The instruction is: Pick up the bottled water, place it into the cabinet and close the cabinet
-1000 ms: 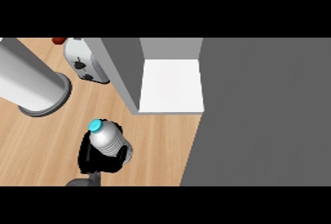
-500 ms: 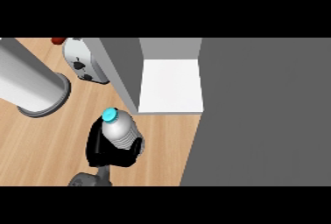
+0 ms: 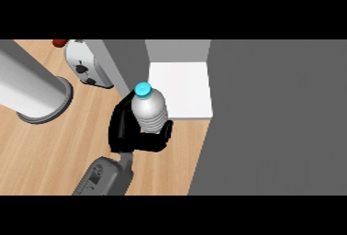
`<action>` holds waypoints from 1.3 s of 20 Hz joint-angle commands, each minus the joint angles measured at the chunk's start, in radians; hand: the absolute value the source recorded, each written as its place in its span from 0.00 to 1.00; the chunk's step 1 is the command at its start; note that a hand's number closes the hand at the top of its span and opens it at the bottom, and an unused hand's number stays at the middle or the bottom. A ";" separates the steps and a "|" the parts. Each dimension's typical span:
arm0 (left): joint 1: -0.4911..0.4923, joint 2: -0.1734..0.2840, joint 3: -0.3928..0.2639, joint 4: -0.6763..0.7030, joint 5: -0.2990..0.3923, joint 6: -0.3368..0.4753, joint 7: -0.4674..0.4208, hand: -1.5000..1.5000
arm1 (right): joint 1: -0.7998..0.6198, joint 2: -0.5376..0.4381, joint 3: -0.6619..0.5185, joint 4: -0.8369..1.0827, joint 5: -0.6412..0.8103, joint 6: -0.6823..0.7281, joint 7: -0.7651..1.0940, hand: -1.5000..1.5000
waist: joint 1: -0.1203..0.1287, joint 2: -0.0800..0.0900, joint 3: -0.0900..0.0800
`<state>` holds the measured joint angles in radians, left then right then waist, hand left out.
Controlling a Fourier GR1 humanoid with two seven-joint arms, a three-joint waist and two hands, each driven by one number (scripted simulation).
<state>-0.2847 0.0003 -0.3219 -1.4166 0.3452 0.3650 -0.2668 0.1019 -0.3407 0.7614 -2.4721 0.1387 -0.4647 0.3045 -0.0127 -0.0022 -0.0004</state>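
The fingers (image 3: pixel 125 120) of the one hand (image 3: pixel 136 137) in view are curled round the bottled water (image 3: pixel 149 110), with the thumb side wrapping the lower body from the right, so the grip is closed on the bottle and not spread at all. Which arm this is I cannot tell for certain; it enters from the lower left of the head view, so I judge it to be the left one. The bottle stands nearly upright in the grasp, its blue cap (image 3: pixel 143 89) tipped slightly toward the cabinet, and it appears lifted above the tabletop (image 3: pixel 47 151) just at the front edge of the white cabinet shelf (image 3: pixel 183 89).

The step in hand looks like carrying the bottle into the cabinet. To do it well, the hand should keep the bottle upright, move it over the shelf between the grey side wall (image 3: pixel 129 64) and the large grey door panel (image 3: pixel 278 114), and go deep enough that the door can swing shut without catching it. The fingers should open only once the base rests on the shelf.

Farther out, a toaster (image 3: pixel 86 66) sits behind the wall, and a big grey cylinder (image 3: pixel 30 87) stands well to the left.
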 commanded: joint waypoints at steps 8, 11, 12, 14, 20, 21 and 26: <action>-0.305 0.000 0.039 0.249 0.006 0.150 -0.002 1.00 | 0.107 -0.080 -0.013 -0.120 0.013 0.027 -0.060 0.00 | -0.009 0.002 0.001; -0.340 0.000 0.018 0.300 -0.010 0.175 -0.001 1.00 | 0.087 -0.024 0.052 -0.102 0.084 -0.010 -0.020 0.00 | -0.007 0.001 0.000; -0.393 0.000 0.075 0.374 -0.003 0.140 -0.013 1.00 | 0.080 -0.022 0.050 -0.081 0.063 -0.002 -0.041 0.00 | -0.009 0.003 0.000; -0.437 0.000 0.086 0.394 -0.025 0.157 0.023 1.00 | 0.042 -0.028 -0.047 -0.085 -0.003 0.014 -0.011 0.00 | -0.002 0.004 0.000; -0.570 0.003 0.121 0.579 -0.078 0.170 0.031 1.00 | 0.087 -0.029 0.026 -0.055 0.030 0.006 -0.070 0.00 | -0.010 0.004 0.000; -0.605 0.000 0.113 0.620 -0.046 0.215 0.013 1.00 | 0.109 -0.052 0.027 -0.078 0.014 0.016 -0.092 0.00 | -0.019 0.005 0.001; -0.631 0.000 0.112 0.760 -0.023 0.235 -0.076 1.00 | 0.077 -0.038 0.043 -0.097 0.035 0.005 -0.055 0.00 | -0.026 0.007 0.000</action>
<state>-0.8837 0.0006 -0.2049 -0.7670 0.3004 0.5694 -0.2890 0.1532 -0.3647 0.7624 -2.4710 0.1073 -0.4654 0.2173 -0.0304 0.0018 -0.0005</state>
